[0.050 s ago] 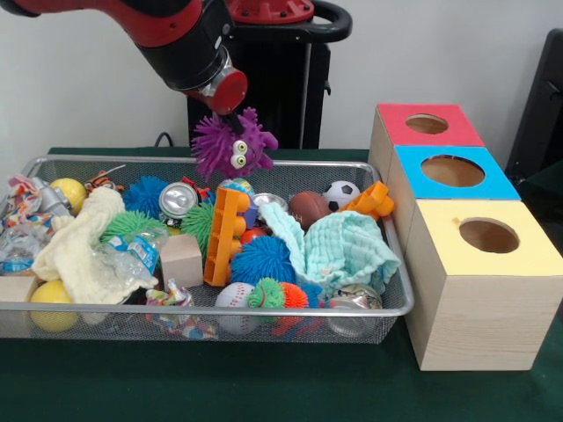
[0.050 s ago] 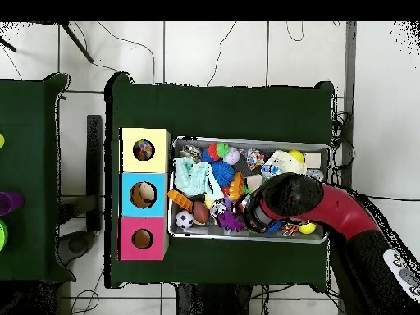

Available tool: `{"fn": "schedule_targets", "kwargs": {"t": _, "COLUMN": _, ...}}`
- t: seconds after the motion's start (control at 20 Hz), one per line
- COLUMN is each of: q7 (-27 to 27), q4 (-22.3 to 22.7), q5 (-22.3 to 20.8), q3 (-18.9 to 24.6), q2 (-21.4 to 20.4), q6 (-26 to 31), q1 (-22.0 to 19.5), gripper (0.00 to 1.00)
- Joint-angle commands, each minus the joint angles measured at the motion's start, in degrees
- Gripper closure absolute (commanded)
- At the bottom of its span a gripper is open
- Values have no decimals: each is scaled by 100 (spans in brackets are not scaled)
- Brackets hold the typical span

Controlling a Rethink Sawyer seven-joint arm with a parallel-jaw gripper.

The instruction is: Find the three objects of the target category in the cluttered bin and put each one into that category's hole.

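A green surface [image 1: 264, 387] carries a wire mesh bin [image 1: 211, 309] heaped with clutter, and beside it a row of three wooden boxes, each with one round hole: the yellow-topped box [image 1: 479, 294] nearest, the blue-topped box [image 1: 453, 176] behind it, the red-topped box [image 1: 427, 127] farthest. At the bin's near rim lie a baseball [image 1: 230, 295] and a yellow ball [image 1: 51, 294]; deeper in sit a blue spiky ball [image 1: 261, 259], a mint cloth [image 1: 347, 251], a cream cloth [image 1: 81, 246], a wooden block [image 1: 181, 258] and an orange plastic toy [image 1: 224, 236]. Toward the far rim are one small football [image 1: 308, 207] and one soccer ball [image 1: 341, 193]. Above the far rim, the tool [image 1: 230, 123] on the red and black arm [image 1: 189, 44] holds a purple fuzzy monster toy [image 1: 230, 145] clear of the pile. It seems to be the target, lifted but not yet delivered. In the overhead view something shows inside the yellow box's hole, so one item may already be placed; that is uncertain.
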Motion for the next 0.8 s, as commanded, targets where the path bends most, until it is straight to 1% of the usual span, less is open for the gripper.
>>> {"fn": "schedule_targets", "kwargs": {"t": 0.05, "q7": -778, "q4": 226, "q5": -92, "q3": 443, "q2": -62, "q6": -205, "q1": -9, "gripper": 100}}
{"fn": "schedule_targets", "kwargs": {"t": 0.1, "q7": -772, "q4": 352, "q5": -88, "q3": 452, "q2": -125, "q6": -268, "q1": -27, "gripper": 100}}
{"fn": "schedule_targets", "kwargs": {"t": 0.35, "q7": -793, "q4": 537, "q5": -46, "q3": 508, "q2": -239, "q6": -328, "q1": -86, "gripper": 100}}
{"fn": "schedule_targets", "kwargs": {"t": 0.8, "q7": -723, "q4": 395, "q5": 6, "q3": 524, "q2": -97, "q6": -215, "q1": -86, "gripper": 100}}
